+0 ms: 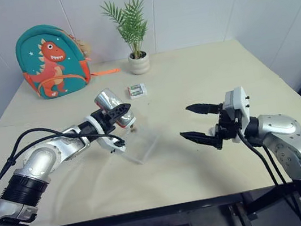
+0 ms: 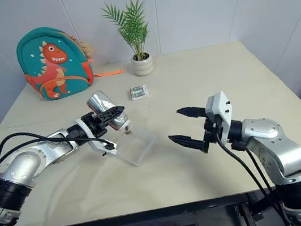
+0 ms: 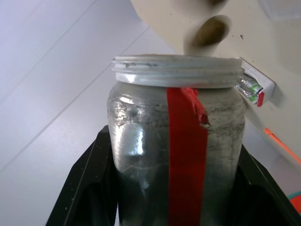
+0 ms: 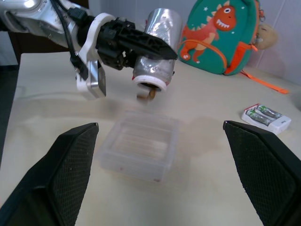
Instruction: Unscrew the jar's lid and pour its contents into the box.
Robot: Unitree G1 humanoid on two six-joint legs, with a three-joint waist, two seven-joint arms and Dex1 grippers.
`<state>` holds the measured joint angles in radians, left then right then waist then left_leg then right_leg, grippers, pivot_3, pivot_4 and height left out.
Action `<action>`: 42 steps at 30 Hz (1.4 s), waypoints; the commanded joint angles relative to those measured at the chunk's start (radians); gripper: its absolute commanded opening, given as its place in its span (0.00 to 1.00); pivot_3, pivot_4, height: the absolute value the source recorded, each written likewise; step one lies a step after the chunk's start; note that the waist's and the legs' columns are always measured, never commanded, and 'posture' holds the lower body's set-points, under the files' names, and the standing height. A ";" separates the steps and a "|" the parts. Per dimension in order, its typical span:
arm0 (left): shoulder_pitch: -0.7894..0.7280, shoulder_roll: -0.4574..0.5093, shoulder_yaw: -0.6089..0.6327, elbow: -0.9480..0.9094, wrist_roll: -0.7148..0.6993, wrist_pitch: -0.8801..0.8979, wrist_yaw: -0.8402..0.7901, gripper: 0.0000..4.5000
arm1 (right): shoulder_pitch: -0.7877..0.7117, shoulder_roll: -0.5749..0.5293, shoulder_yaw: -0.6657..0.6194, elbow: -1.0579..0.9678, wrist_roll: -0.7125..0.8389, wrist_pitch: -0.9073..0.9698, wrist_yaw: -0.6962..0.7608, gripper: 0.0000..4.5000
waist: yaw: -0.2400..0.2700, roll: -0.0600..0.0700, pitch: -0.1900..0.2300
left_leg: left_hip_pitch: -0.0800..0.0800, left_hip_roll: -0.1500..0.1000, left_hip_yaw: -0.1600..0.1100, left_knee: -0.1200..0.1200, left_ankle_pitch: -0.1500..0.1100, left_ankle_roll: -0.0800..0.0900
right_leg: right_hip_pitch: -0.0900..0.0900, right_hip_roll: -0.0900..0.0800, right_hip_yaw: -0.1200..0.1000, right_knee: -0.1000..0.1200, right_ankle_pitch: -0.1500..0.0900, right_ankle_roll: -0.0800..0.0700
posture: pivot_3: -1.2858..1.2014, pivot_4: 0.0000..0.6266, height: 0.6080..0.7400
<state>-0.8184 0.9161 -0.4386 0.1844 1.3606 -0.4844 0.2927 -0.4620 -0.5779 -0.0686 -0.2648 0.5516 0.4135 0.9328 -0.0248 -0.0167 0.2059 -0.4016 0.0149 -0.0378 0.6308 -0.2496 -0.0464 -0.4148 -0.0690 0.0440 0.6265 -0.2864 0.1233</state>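
Left gripper (image 4: 141,49): we had it clamped round the jar (image 1: 113,105), tipped mouth-down above the box (image 4: 141,145), with no lid on the jar's threaded rim.

Right gripper (image 1: 200,121): we held it with jaws spread wide and nothing between them, hanging over the table (image 1: 235,71) to the right of the box and apart from it.

Contents (image 4: 146,94): we saw one brownish pellet just below the jar's mouth, in the air over the far edge of the box.

Lid: we could not find it from any camera.

Risk, a miss: we judged that the pellet sat close to the box's rim, not its middle, so it could land outside and roll on the table.

Risk, a bounce: we judged that a hard pellet might hop off the ribbed plastic base and clear the shallow wall.

Risk, a knock: we judged that lowering the jar further could strike the box and shove it, since the box is light and nothing held it.

Count, task things: we counted one jar, one box, one pellet.

Count, grippers: we counted two.

Count, other things: we counted one battery packet (image 1: 137,90), one potted plant (image 1: 134,32) and one dinosaur backpack (image 1: 50,61), all well behind the box.
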 commanded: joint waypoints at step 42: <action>0.099 -0.425 0.912 0.515 -1.512 0.484 -0.448 0.49 | -0.147 0.034 0.062 0.050 -0.007 -0.026 0.040 1.00 | 0.000 -0.001 -0.001 | 0.004 0.000 -0.001 0.006 0.002 -0.002 | 0.002 0.000 0.000 0.009 0.001 -0.001 | 0.52 0.24 1.00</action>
<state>-0.6955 0.4728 0.4643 0.6786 -0.1322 0.0669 -0.1498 -0.5833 -0.5474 -0.0018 -0.1983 0.5437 0.4113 0.9698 -0.0244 -0.0179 0.2052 -0.3971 0.0147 -0.0393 0.6371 -0.2479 -0.0482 -0.4131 -0.0693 0.0441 0.6358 -0.2858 0.1221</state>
